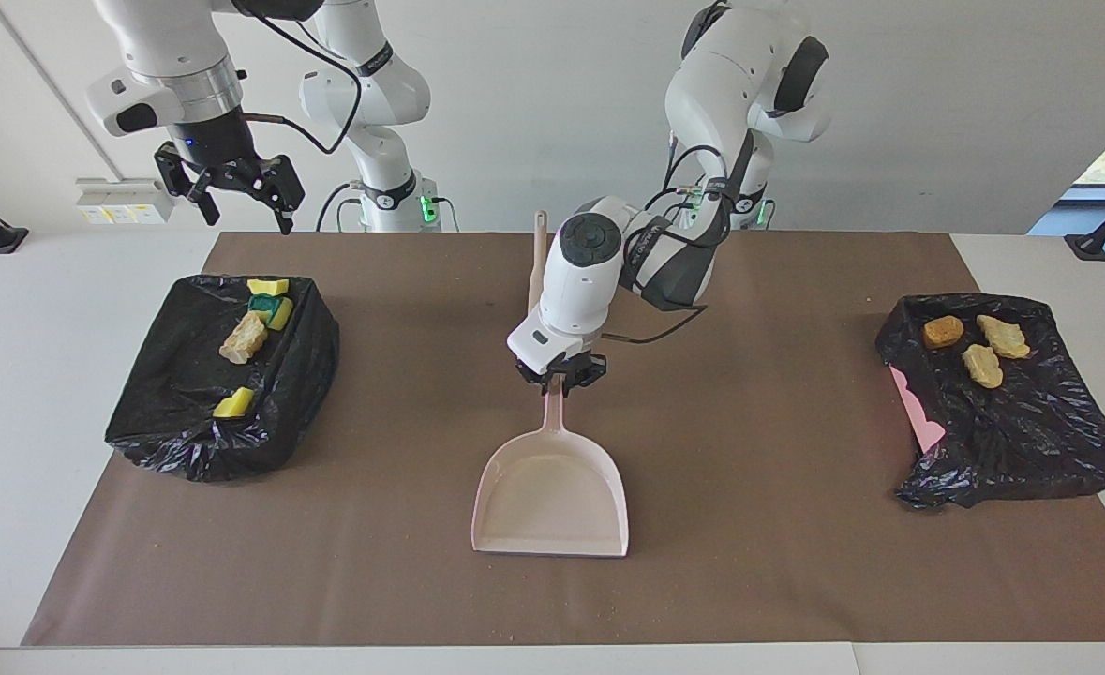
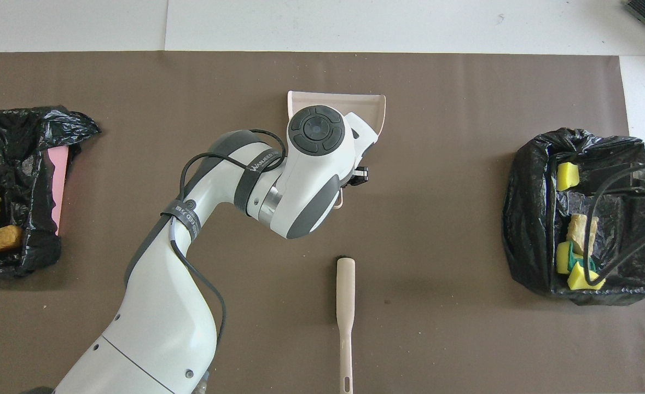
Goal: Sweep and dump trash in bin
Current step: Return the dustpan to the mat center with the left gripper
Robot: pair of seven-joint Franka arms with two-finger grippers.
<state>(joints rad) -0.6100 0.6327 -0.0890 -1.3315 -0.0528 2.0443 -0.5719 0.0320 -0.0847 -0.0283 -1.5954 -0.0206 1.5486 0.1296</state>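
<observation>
Brush [image 1: 539, 272] is laid nearest the robots, mid-table. Just farther out, the dustpan [image 1: 552, 492] is gripped by its handle in the closed left gripper [image 1: 560, 377]. Trash [image 1: 976, 344] is seen on black bags at both table ends. The right gripper [image 1: 233, 187] is held with fingers spread, gripping nothing, above the bin [image 1: 224, 375] where sponge scraps are piled
</observation>
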